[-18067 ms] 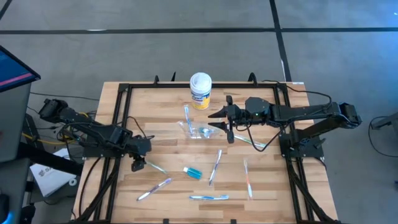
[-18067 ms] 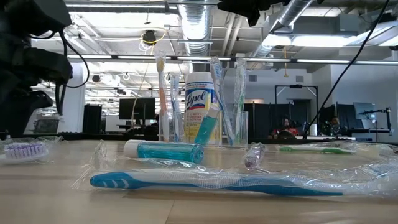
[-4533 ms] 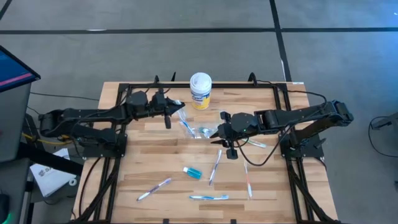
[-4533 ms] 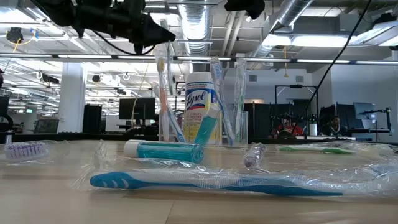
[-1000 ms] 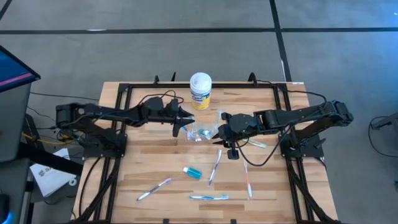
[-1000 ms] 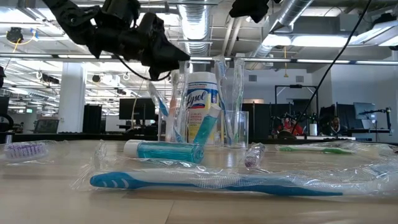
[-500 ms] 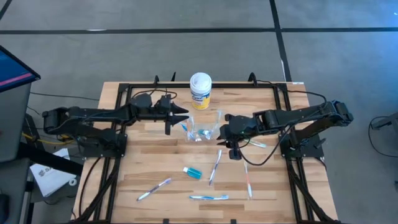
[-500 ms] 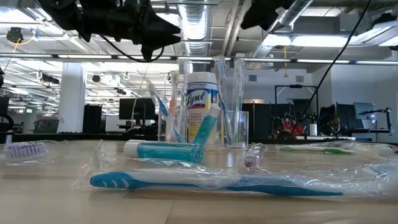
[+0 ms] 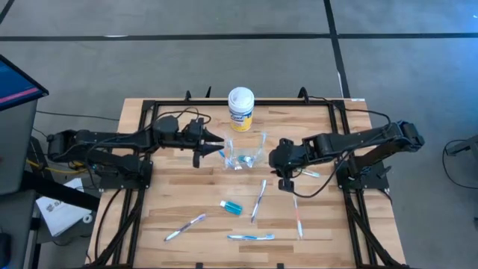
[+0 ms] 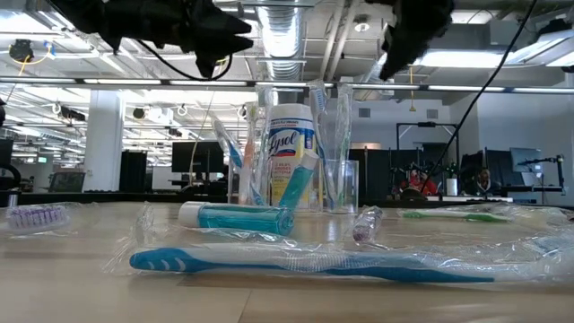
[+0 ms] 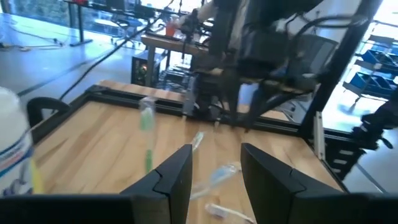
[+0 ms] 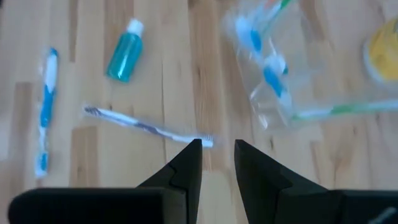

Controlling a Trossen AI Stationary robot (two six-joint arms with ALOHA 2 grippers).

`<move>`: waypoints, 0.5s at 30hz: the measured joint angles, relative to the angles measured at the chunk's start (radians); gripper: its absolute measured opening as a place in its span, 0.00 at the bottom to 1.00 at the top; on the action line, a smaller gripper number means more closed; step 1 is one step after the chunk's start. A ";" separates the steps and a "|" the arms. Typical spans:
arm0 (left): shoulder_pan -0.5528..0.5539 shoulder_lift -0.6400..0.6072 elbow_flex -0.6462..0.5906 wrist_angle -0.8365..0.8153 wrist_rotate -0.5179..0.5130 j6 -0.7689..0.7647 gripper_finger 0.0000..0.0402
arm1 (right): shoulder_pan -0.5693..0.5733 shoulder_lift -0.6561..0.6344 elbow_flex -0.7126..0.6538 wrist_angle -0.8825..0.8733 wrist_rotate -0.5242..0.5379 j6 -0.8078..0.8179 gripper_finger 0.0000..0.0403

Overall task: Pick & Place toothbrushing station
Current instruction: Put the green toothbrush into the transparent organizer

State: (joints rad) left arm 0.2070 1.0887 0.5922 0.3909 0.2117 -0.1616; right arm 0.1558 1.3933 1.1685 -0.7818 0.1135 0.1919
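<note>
Showing, from overhead, the see-through cup [image 9: 245, 150] standing mid-table before the yellow canister [image 9: 240, 108], between left gripper [image 9: 215, 140] and right gripper [image 9: 274, 166]. Revealing, in the wrist views alone, both sets of fingers parted, grasping nothing. Differing from a second ago: left gripper having backed away from the cup.

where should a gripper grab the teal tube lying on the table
Take the teal tube across its round body, coming straight down from above. It lies flat on the wood, clear of the toothbrush beside it, so the fingers can straddle its short width.
</note>
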 joint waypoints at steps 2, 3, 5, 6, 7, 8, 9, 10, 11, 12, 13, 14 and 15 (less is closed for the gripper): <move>-0.017 -0.003 0.000 -0.005 0.000 0.000 0.33 | -0.003 0.000 -0.035 -0.004 0.000 0.024 0.21; -0.025 -0.003 0.000 -0.004 0.000 0.000 0.33 | -0.006 0.000 -0.053 -0.012 0.000 0.038 0.21; -0.043 -0.003 0.000 -0.004 0.000 0.000 0.33 | -0.013 0.000 -0.088 -0.012 0.000 0.070 0.21; -0.051 -0.003 0.000 -0.004 0.000 0.000 0.33 | -0.018 0.000 -0.105 -0.009 0.000 0.084 0.21; -0.060 -0.003 0.000 -0.004 0.000 0.003 0.33 | -0.024 0.000 -0.120 -0.012 0.000 0.100 0.21; -0.069 -0.003 0.000 -0.004 0.000 0.005 0.33 | -0.030 0.000 -0.132 -0.019 0.000 0.117 0.21; -0.078 -0.003 0.000 -0.003 0.000 0.011 0.33 | -0.035 0.000 -0.142 -0.022 0.000 0.128 0.21; -0.087 -0.003 0.000 -0.003 0.000 0.019 0.33 | -0.041 0.000 -0.153 -0.024 0.000 0.138 0.21; -0.095 -0.003 0.000 -0.002 0.000 0.025 0.33 | -0.047 0.000 -0.166 -0.028 0.000 0.149 0.21; -0.104 -0.003 0.000 -0.002 0.000 0.029 0.33 | -0.053 0.000 -0.180 -0.032 0.000 0.161 0.21; -0.111 -0.003 0.000 -0.001 0.000 0.030 0.33 | -0.057 0.000 -0.191 -0.038 0.000 0.171 0.21; -0.115 -0.003 0.000 0.000 0.000 0.031 0.33 | -0.061 0.000 -0.198 -0.050 0.000 0.180 0.21; -0.119 -0.003 0.000 0.001 0.000 0.031 0.33 | -0.064 0.000 -0.203 -0.059 0.000 0.188 0.21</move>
State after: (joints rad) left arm 0.0882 1.0859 0.5922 0.3916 0.2120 -0.1306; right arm 0.0915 1.3930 0.9655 -0.8403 0.1138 0.3803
